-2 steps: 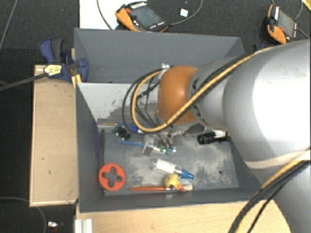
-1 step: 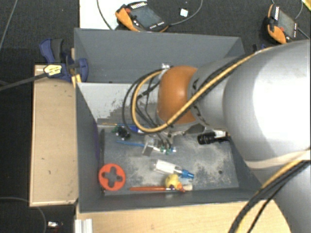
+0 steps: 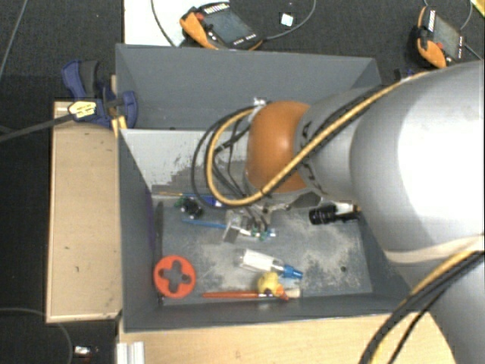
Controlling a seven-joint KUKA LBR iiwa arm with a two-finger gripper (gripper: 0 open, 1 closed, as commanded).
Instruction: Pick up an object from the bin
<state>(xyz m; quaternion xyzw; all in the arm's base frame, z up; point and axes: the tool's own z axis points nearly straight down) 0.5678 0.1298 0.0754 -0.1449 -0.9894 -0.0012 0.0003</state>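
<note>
My gripper is low in the bin, just left of its middle, under the arm's orange cover. It hangs over a thin blue stick and a small green piece that lie right at its tip. Whether anything is gripped is hidden. A clear tube with a blue cap lies just in front of it. A small dark blue and green thing lies to its left, near the back wall.
An orange-red disc with a cross cut-out sits in the front left corner. A yellow toy and a thin red stick lie along the front wall. A black cylinder lies to the right, under the arm.
</note>
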